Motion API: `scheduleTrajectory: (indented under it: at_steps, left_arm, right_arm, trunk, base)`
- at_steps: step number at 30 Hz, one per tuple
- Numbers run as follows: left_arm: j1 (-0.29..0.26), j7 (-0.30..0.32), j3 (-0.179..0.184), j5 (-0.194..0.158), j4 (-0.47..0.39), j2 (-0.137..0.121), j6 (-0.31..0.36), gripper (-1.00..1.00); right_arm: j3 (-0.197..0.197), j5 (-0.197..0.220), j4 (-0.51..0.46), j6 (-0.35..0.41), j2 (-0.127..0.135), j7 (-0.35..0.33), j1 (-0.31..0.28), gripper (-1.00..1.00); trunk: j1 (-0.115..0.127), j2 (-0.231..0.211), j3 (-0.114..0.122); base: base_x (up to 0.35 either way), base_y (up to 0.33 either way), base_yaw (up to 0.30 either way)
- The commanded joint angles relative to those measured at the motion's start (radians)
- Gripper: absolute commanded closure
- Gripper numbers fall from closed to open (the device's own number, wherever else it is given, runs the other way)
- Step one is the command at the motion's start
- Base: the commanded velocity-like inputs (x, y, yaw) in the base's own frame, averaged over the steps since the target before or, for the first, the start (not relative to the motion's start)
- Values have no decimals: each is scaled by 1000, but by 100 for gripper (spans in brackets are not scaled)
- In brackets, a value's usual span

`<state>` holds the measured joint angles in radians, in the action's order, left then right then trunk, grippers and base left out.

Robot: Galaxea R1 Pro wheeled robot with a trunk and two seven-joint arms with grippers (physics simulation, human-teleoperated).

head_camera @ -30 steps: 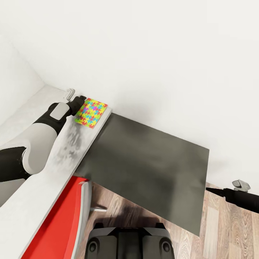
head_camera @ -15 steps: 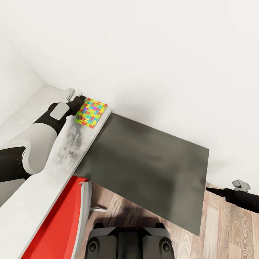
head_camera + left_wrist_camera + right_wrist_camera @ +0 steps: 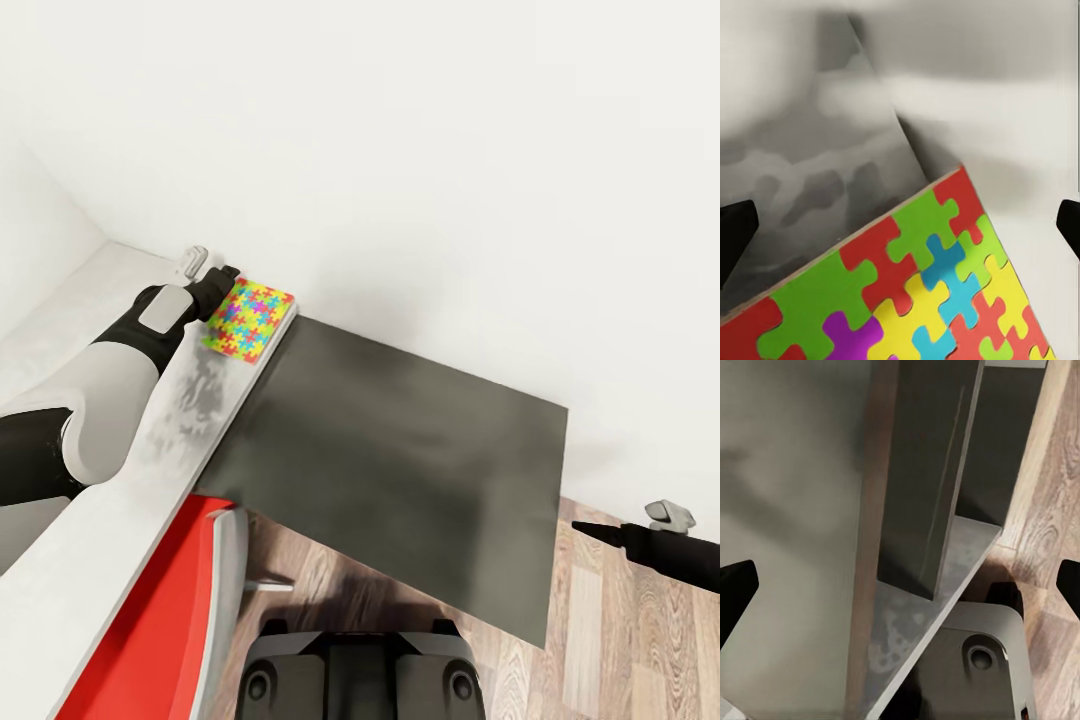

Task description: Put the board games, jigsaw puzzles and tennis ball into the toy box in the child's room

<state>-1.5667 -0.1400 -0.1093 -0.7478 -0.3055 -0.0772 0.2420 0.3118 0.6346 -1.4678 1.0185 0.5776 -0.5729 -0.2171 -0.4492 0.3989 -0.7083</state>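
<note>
The view has slid slightly since a moment ago — the camera moved, while the left hand (image 3: 222, 281) keeps its place at the puzzle (image 3: 248, 318). The puzzle lies flat at the tabletop's (image 3: 120, 480) end by the wall. Fingers spread, not yet gripping. The right hand (image 3: 585, 528) hangs spread over wood floor. Thin glossy board; mottled pale top, dark matte side panel (image 3: 400, 480).
</note>
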Motion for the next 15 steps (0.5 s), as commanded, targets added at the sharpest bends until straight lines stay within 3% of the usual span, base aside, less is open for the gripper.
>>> scheduleTrajectory:
  at_steps: [1,15]
  left_arm:
    - [0,-6,-3,-17,55,0,5,-100]
    - [0,-6,-3,-18,54,0,5,-100]
  right_arm:
    - [1,-6,0,5,0,-7,-1,-100]
    - [1,-7,0,4,-2,-7,-1,-100]
  trunk:
    - [-1,1,-1]
    - [-1,1,-1]
  base:
    - [0,0,-47]
    - [0,0,-13]
